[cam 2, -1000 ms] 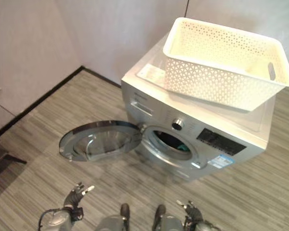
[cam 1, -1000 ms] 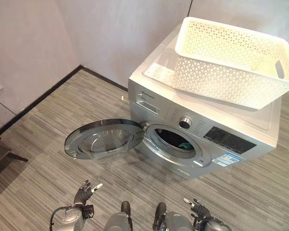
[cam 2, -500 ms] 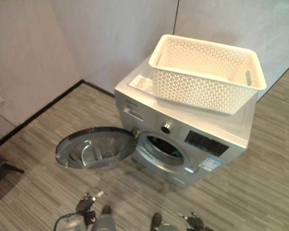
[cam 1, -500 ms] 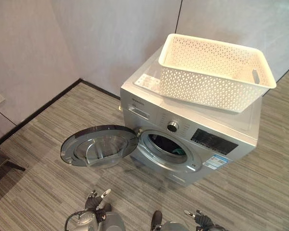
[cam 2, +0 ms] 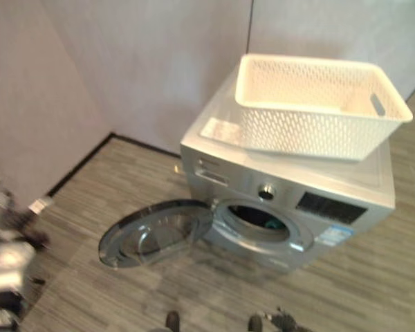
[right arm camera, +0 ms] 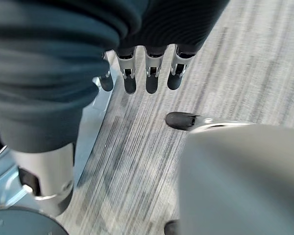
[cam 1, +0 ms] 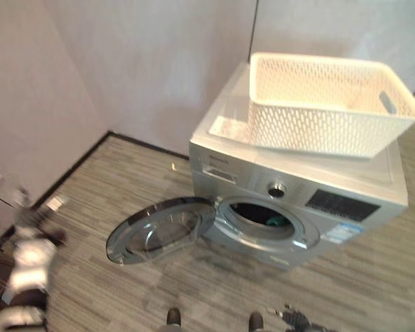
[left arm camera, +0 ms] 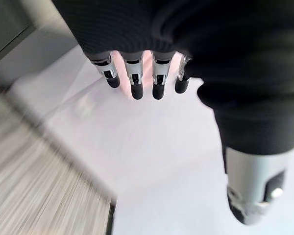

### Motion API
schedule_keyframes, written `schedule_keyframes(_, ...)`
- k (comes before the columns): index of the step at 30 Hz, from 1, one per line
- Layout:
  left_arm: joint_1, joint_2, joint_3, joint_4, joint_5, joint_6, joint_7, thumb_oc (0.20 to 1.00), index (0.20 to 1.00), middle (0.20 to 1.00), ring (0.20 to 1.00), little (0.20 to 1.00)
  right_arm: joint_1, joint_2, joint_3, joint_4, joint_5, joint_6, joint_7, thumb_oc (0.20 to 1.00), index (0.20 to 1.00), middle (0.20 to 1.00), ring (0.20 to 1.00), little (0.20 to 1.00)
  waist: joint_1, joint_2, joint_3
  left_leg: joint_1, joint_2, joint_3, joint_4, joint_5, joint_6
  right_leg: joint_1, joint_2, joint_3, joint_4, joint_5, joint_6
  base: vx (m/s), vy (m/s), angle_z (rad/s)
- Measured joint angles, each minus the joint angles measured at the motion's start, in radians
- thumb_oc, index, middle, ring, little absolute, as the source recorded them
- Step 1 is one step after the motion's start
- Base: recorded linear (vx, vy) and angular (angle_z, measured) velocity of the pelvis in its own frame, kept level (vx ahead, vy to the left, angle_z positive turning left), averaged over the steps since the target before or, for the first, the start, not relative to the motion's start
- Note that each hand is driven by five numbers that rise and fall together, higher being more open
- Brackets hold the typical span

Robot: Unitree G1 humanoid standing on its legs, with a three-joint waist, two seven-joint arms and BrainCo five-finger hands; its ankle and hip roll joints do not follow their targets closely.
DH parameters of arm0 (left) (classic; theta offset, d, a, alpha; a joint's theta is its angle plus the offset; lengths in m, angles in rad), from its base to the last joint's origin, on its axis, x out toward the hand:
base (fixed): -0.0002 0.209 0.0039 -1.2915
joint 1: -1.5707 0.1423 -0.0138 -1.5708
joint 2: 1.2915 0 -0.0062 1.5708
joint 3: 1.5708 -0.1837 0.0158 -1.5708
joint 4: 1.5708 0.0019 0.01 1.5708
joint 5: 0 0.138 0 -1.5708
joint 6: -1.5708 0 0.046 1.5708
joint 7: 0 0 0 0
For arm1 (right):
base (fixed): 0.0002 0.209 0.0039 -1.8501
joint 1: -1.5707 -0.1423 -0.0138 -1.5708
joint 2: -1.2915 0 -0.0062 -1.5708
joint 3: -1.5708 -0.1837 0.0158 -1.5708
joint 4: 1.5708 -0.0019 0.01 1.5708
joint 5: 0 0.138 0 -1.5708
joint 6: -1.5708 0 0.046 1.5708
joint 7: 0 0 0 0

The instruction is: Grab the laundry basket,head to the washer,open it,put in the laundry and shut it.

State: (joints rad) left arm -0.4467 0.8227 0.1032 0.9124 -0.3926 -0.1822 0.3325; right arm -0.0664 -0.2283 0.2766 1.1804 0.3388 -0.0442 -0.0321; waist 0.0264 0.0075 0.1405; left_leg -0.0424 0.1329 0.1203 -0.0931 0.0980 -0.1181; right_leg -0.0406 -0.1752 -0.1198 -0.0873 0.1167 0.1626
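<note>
A silver front-loading washer [cam 1: 346,207] stands against the wall. Its round door [cam 1: 162,230] is swung wide open to the left. Inside the drum a bit of teal laundry [cam 1: 277,221] shows. The white lattice laundry basket [cam 1: 318,104] sits on top of the washer, a little askew. My left hand [cam 1: 29,252] is raised far out to the left, away from the washer; in the left wrist view its fingers [left arm camera: 157,81] are straight and hold nothing. My right hand [cam 1: 297,319] hangs low in front of the washer, its fingers [right arm camera: 149,73] relaxed and empty above the floor.
The washer stands on grey striped flooring [cam 1: 124,180]. Grey walls meet in a corner behind it, with a black baseboard [cam 1: 76,162] along the left wall. The open door takes up floor space to the left of the drum.
My left arm has swung up and out to the far left in a blur. The camera has shifted, so the washer sits further right. The right hand stays low.
</note>
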Motion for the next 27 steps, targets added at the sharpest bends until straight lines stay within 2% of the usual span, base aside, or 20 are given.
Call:
schedule_keyframes(2, -0.214, 0.05, -0.158, 0.18, -0.002, -0.004, -0.019, 1.0, 1.0, 1.0, 1.0, 1.0, -0.047, -0.022, 0.045, 0.003, 0.002, -0.001, 0.001, 1.0, 1.0, 1.0, 1.0, 1.0, -0.007, 0.005, 0.028, -0.079, 0.003, -0.001, 0.017, 0.011, -0.005, -0.077, 0.002, 0.003, 0.008, 0.017, -0.004, -0.18, 0.017, -0.02)
schedule_keyframes(4, -0.367, 0.087, -0.207, 0.267, -0.016, -0.002, -0.038, 1.0, 1.0, 1.0, 1.0, 1.0, -0.137, -0.026, 0.057, 0.001, 0.009, -0.004, -0.002, 1.0, 1.0, 1.0, 1.0, 1.0, -0.026, -0.003, 0.096, -0.131, 0.011, -0.002, 0.014, 0.038, -0.02, -0.13, 0.004, 0.007, 0.0, 0.041, -0.004, -0.08, 0.009, -0.1)
schedule_keyframes(5, -0.417, 0.076, -0.217, 0.291, -0.035, 0.0, -0.051, 1.0, 1.0, 1.0, 1.0, 1.0, -0.158, -0.028, 0.06, 0.003, 0.017, -0.004, -0.004, 1.0, 1.0, 1.0, 1.0, 1.0, -0.044, -0.013, 0.127, -0.136, 0.016, -0.002, 0.003, 0.051, -0.033, -0.14, 0.016, 0.009, 0.0, 0.047, -0.006, -0.09, 0.021, -0.1)
schedule_keyframes(6, -0.494, 0.075, -0.267, 0.349, -0.04, 0.017, -0.08, 1.0, 1.0, 1.0, 1.0, 1.0, -0.174, -0.025, 0.068, -0.009, 0.037, -0.006, -0.003, 1.0, 1.0, 1.0, 1.0, 1.0, -0.06, -0.04, 0.161, -0.146, 0.031, 0.0, 0.003, 0.055, -0.041, -0.153, 0.023, 0.009, -0.003, 0.047, -0.011, -0.07, 0.017, -0.11)
schedule_keyframes(8, -0.588, 0.076, -0.311, 0.407, -0.04, 0.036, -0.101, 1.0, 1.0, 1.0, 1.0, 1.0, -0.181, -0.027, 0.079, -0.033, 0.056, -0.023, -0.005, 1.0, 1.0, 1.0, 1.0, 1.0, -0.072, -0.072, 0.178, -0.196, 0.047, -0.003, 0.004, 0.06, -0.048, -0.202, 0.038, 0.005, -0.005, 0.048, -0.01, -0.05, 0.018, -0.14)
schedule_keyframes(9, -0.607, 0.071, -0.318, 0.404, -0.04, 0.052, -0.116, 1.0, 1.0, 1.0, 1.0, 1.0, -0.18, -0.031, 0.078, -0.033, 0.069, -0.021, -0.01, 1.0, 1.0, 1.0, 1.0, 1.0, -0.085, -0.104, 0.196, -0.213, 0.053, 0.0, 0.002, 0.072, -0.047, -0.228, 0.046, 0.003, 0.0, 0.067, -0.015, -0.05, 0.015, -0.13)
schedule_keyframes(13, -0.652, 0.044, -0.321, 0.452, -0.041, 0.082, -0.12, 1.0, 1.0, 1.0, 1.0, 1.0, -0.129, -0.045, 0.086, -0.136, 0.12, -0.03, -0.01, 1.0, 1.0, 1.0, 1.0, 1.0, -0.126, -0.144, 0.223, -0.274, 0.073, -0.003, 0.002, 0.092, -0.054, -0.283, 0.068, -0.007, 0.0, 0.086, -0.037, -0.02, -0.012, -0.03)
schedule_keyframes(15, -0.719, 0.05, -0.337, 0.473, -0.051, 0.093, -0.121, 1.0, 1.0, 1.0, 1.0, 1.0, -0.102, -0.07, 0.149, -0.229, 0.121, -0.042, -0.007, 1.0, 1.0, 1.0, 1.0, 1.0, -0.129, -0.161, 0.251, -0.283, 0.084, -0.005, 0.003, 0.097, -0.049, -0.292, 0.078, -0.016, 0.0, 0.1, -0.048, -0.03, -0.03, -0.02)
schedule_keyframes(18, -0.775, 0.054, -0.363, 0.476, -0.043, 0.098, -0.118, 1.0, 1.0, 1.0, 1.0, 1.0, -0.058, -0.083, 0.161, -0.329, 0.121, -0.057, 0.001, 1.0, 1.0, 1.0, 1.0, 1.0, -0.145, -0.172, 0.255, -0.297, 0.095, -0.009, 0.003, 0.096, -0.051, -0.302, 0.087, -0.025, 0.0, 0.097, -0.047, -0.01, -0.025, 0.03)
schedule_keyframes(20, -0.8, 0.063, -0.367, 0.475, -0.038, 0.099, -0.116, 1.0, 1.0, 1.0, 1.0, 1.0, -0.055, -0.084, 0.169, -0.341, 0.121, -0.062, 0.012, 1.0, 1.0, 1.0, 1.0, 1.0, -0.154, -0.187, 0.262, -0.306, 0.101, -0.007, 0.003, 0.096, -0.052, -0.313, 0.094, -0.024, 0.0, 0.095, -0.046, 0.0, -0.018, -0.04)
schedule_keyframes(22, -0.784, 0.061, -0.372, 0.484, -0.035, 0.1, -0.118, 1.0, 1.0, 1.0, 1.0, 1.0, -0.04, -0.091, 0.17, -0.354, 0.12, -0.062, 0.017, 1.0, 1.0, 1.0, 1.0, 1.0, -0.159, -0.19, 0.262, -0.305, 0.105, -0.007, 0.003, 0.094, -0.054, -0.312, 0.097, -0.024, 0.0, 0.095, -0.046, 0.01, -0.015, -0.04)
schedule_keyframes(25, -0.743, 0.051, -0.337, 0.498, -0.03, 0.112, -0.12, 1.0, 1.0, 1.0, 1.0, 1.0, -0.021, -0.1, 0.169, -0.346, 0.117, -0.057, 0.024, 1.0, 1.0, 1.0, 1.0, 1.0, -0.154, -0.19, 0.261, -0.287, 0.105, 0.001, 0.002, 0.092, -0.056, -0.302, 0.097, -0.02, 0.0, 0.094, -0.045, 0.0, -0.014, -0.08)
schedule_keyframes(27, -0.683, 0.005, -0.291, 0.481, -0.029, 0.123, -0.118, 1.0, 1.0, 1.0, 1.0, 1.0, -0.007, -0.101, 0.172, -0.345, 0.116, -0.048, 0.034, 1.0, 1.0, 1.0, 1.0, 1.0, -0.152, -0.188, 0.258, -0.263, 0.104, 0.001, 0.002, 0.086, -0.057, -0.28, 0.095, -0.018, 0.0, 0.086, -0.041, 0.0, -0.01, -0.02)
